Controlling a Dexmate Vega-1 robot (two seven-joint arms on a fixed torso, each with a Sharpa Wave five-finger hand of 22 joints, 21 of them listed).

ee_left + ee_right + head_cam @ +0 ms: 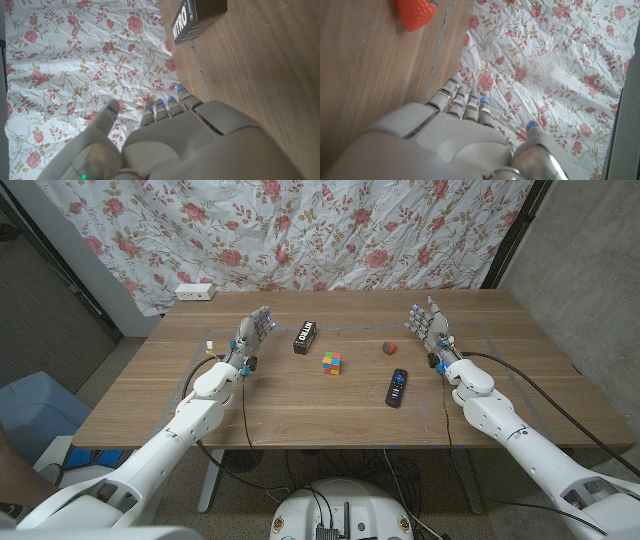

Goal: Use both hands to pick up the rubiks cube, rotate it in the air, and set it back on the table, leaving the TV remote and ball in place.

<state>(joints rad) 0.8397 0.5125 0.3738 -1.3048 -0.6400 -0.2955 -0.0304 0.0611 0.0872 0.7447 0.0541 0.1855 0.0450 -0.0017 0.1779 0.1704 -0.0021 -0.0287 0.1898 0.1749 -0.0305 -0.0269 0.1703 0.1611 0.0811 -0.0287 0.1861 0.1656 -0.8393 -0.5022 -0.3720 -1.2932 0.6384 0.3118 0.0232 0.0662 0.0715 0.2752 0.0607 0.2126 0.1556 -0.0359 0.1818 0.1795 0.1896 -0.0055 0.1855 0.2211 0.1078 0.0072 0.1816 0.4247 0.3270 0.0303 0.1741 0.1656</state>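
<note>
A: Where is the rubiks cube (332,363) being seen?

B: It is being left untouched on the counter (300,410), mid-way between both hands, with the TV remote (397,387) just to its right and the red ball (391,348) beyond.

A: Fingers?

B: The left hand (252,335) and right hand (430,326) are being held upright, fingers (161,111) extended side by side, thumbs apart, nothing being gripped or touched.

A: Advice for the approach?

B: Both palms should be brought inward evenly onto opposite cube faces; the right hand's path is best being kept above the remote, and the black box (304,337) avoided.
</note>
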